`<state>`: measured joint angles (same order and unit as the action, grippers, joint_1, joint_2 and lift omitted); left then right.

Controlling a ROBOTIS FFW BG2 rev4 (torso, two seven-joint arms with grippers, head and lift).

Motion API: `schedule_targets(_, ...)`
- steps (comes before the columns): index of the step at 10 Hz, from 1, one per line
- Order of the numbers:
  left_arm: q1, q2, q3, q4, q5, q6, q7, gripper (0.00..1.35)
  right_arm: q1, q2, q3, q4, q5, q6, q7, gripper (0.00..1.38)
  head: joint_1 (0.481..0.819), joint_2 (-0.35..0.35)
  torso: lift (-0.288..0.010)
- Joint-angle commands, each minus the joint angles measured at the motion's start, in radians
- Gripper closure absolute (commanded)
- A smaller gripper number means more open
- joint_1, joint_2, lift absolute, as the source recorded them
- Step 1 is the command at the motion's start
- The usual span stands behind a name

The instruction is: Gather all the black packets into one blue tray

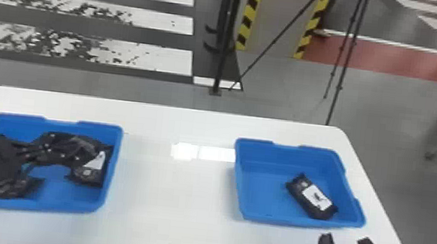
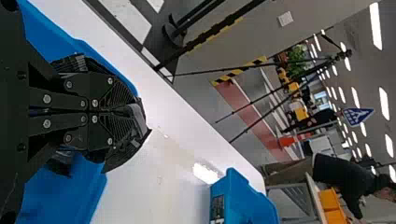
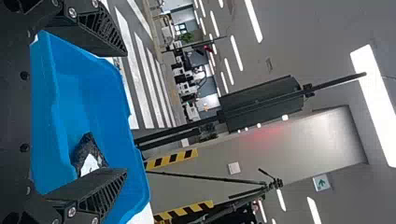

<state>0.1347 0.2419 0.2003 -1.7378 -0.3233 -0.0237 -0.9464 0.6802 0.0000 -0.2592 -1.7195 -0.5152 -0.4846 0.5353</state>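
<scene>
Left gripper (image 2: 127, 113) looks closed and empty; right gripper (image 1: 345, 238): wide open, empty, leaving blue tray (image 1: 277, 219) accessible.

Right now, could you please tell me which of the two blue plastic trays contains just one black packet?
The tray on the robot's right, near the open right gripper; the left tray shows more than one packet.

The blue trays (image 1: 267, 183) look smooth plastic, the white table (image 1: 171, 196) glossy, the black packets (image 1: 312, 197) crinkled.
</scene>
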Motion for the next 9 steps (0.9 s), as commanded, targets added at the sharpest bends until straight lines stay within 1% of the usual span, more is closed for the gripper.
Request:
schedule_targets(1, 0.035, 0.005, 0.091, -0.006, -0.024, -0.008, 0.006, 0.88, -0.013, 0.001, 0.000, 0.000, 0.015, 0.001, -0.002, 0.14, 0.695, -0.128, -0.110)
schedule_targets(2, 0.037, 0.007, 0.131, -0.006, -0.046, -0.016, 0.012, 0.35, -0.023, 0.001, 0.000, 0.000, 0.015, 0.016, -0.002, 0.14, 0.695, -0.082, -0.110)
schedule_targets(3, 0.040, 0.013, 0.149, -0.006, -0.056, -0.025, 0.014, 0.06, -0.032, 0.001, -0.002, 0.000, 0.021, 0.038, -0.002, 0.14, 0.695, -0.056, -0.110)
schedule_targets(4, 0.044, 0.016, 0.153, -0.006, -0.050, -0.050, 0.017, 0.11, -0.042, 0.001, -0.004, -0.010, 0.031, 0.065, -0.002, 0.14, 0.695, -0.016, -0.110)
schedule_targets(5, 0.057, 0.013, 0.157, -0.006, -0.016, -0.070, 0.023, 0.15, -0.057, 0.001, -0.008, -0.010, 0.043, 0.087, -0.003, 0.14, 0.695, 0.006, -0.110)
schedule_targets(6, 0.074, 0.008, 0.157, -0.006, 0.044, -0.070, 0.026, 0.16, -0.069, 0.001, -0.022, -0.022, 0.073, 0.114, -0.003, 0.14, 0.695, 0.010, -0.110)
schedule_targets(7, 0.106, 0.002, 0.147, -0.008, 0.132, -0.102, 0.026, 0.16, -0.072, 0.001, -0.044, -0.071, 0.124, 0.192, -0.005, 0.14, 0.695, 0.007, -0.110)
schedule_targets(8, 0.160, -0.007, 0.141, -0.040, 0.222, -0.116, 0.031, 0.17, -0.074, 0.001, -0.076, -0.147, 0.202, 0.298, -0.005, 0.14, 0.695, 0.000, -0.110)
schedule_targets(9, 0.243, -0.019, 0.155, -0.112, 0.297, -0.126, 0.046, 0.17, -0.072, 0.001, -0.104, -0.226, 0.276, 0.399, -0.005, 0.14, 0.695, -0.019, -0.110)
